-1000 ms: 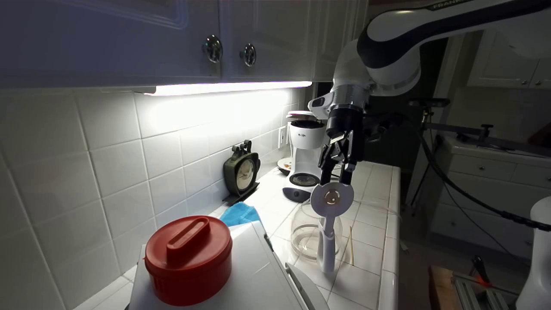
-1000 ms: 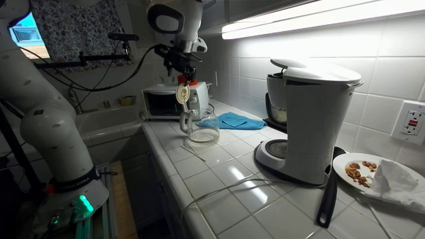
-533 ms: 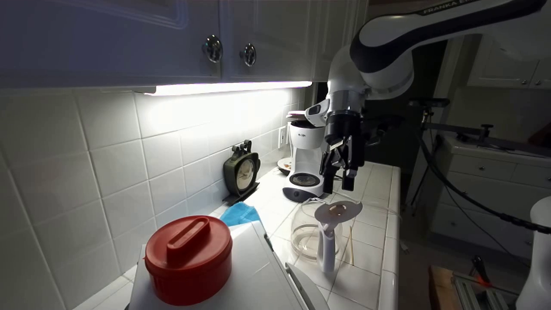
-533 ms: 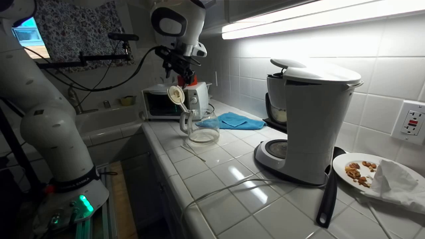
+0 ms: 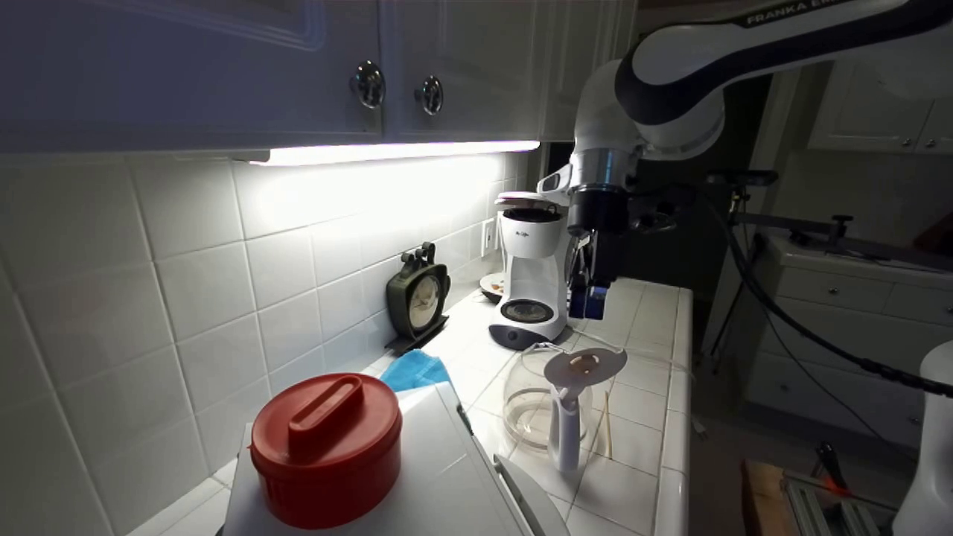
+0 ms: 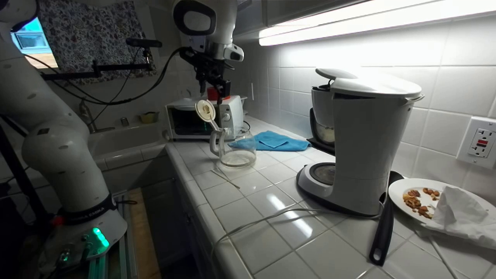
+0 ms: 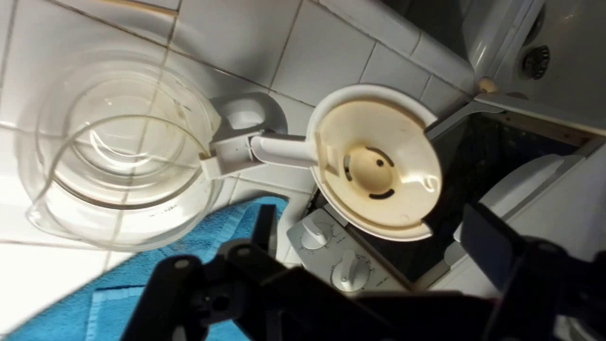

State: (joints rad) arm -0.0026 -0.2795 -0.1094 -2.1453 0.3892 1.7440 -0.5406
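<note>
A glass carafe with a white handle stands upright on the tiled counter. Its round lid, white with a yellowed inner side, is hinged up and leans outward over the handle, leaving the mouth uncovered. My gripper hangs above and beside the lid without touching it. In the wrist view the dark fingers stand wide apart with nothing held between them; the lid shows beyond the gap.
A white toaster oven bears a red lidded container. Close to the carafe lie a blue cloth and a thin stick. A white coffee maker, its cord and a plate of nuts are further along the counter.
The lid has swung from nearly upright to leaning back over the handle, then stayed still. My gripper has come away from it, moving slightly sideways and turning, with its jaws open throughout.
</note>
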